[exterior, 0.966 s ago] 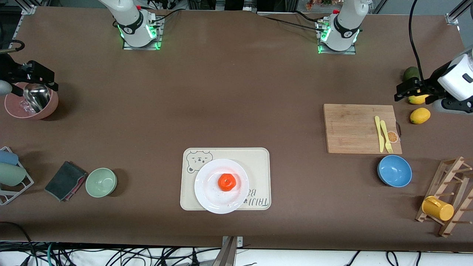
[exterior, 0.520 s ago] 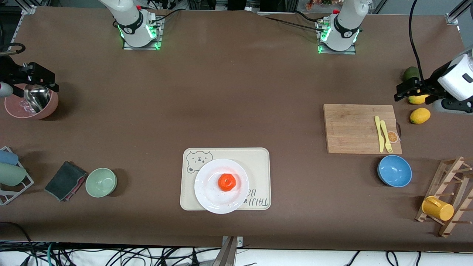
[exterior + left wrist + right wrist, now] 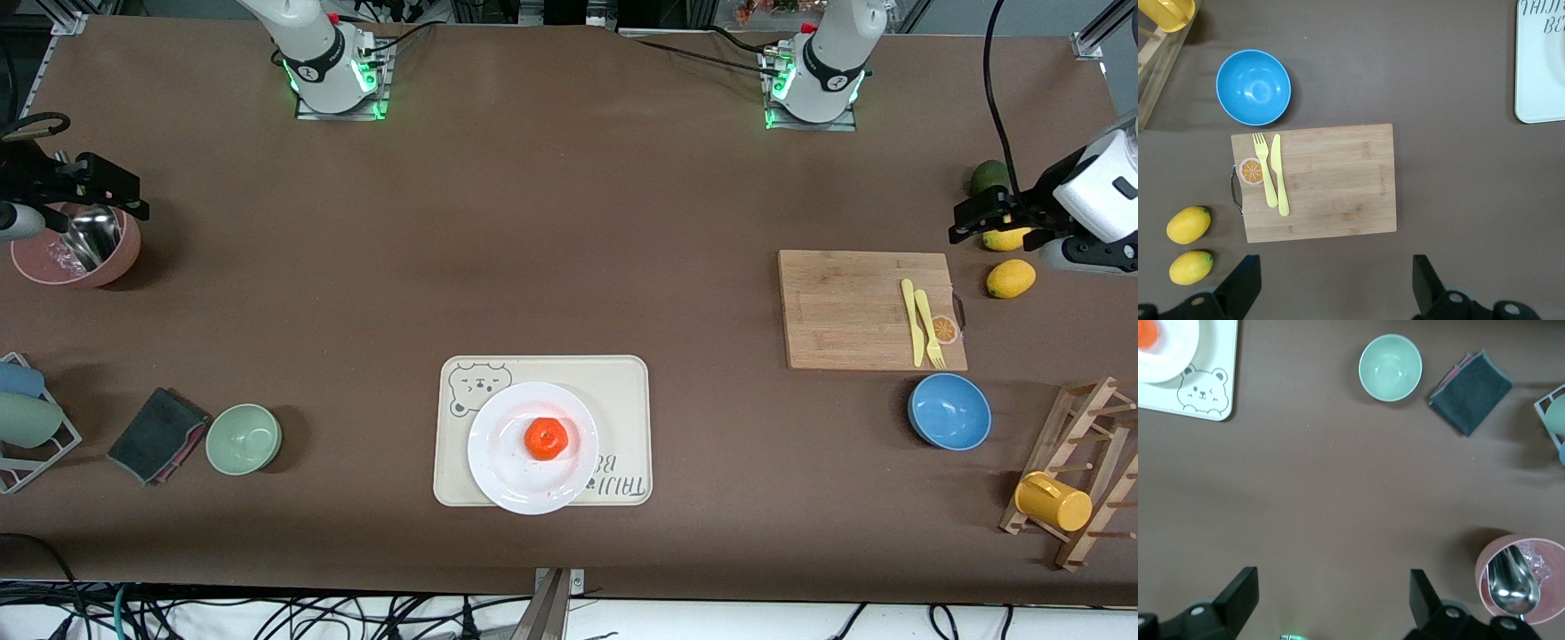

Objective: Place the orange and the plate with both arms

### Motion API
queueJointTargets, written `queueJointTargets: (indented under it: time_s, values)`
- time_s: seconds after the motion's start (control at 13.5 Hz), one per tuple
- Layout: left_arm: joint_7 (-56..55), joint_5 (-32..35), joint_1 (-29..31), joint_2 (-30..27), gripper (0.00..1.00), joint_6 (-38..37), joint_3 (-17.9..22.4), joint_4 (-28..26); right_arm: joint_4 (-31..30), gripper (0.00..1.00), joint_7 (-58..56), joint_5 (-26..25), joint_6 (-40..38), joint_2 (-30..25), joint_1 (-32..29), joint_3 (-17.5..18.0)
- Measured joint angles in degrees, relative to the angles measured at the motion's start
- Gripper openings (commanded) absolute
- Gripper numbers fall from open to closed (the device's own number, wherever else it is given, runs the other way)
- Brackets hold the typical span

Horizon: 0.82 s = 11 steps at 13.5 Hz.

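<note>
The orange (image 3: 545,438) sits in the middle of the white plate (image 3: 498,458). The plate rests on the cream bear tray (image 3: 618,396), near the table edge closest to the front camera. Plate (image 3: 1168,357) and orange (image 3: 1145,330) also show at the corner of the right wrist view. My left gripper (image 3: 976,218) is up over the table by the lemons at the left arm's end, open and empty (image 3: 1336,290). My right gripper (image 3: 100,188) is up over the pink bowl at the right arm's end, open and empty (image 3: 1331,597). Both are well away from the plate.
A pink bowl (image 3: 36,267) holds a metal scoop. A green bowl (image 3: 244,438) and a dark cloth (image 3: 158,435) lie at the right arm's end. A cutting board (image 3: 845,307) with yellow cutlery, a blue bowl (image 3: 949,411), lemons (image 3: 1011,278) and a wooden rack (image 3: 1080,462) are at the left arm's end.
My right gripper has shifted slightly over the pink bowl. The left arm, the plate and the orange have not moved.
</note>
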Motion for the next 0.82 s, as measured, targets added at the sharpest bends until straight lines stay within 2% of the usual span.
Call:
queueJointTargets:
  time_s: [0.82]
  values:
    - [0.0,0.0,0.0,0.0,1.0,0.0,0.0,0.0,0.2,1.0,0.0,0.1,-2.0,-0.5,0.0,-0.4]
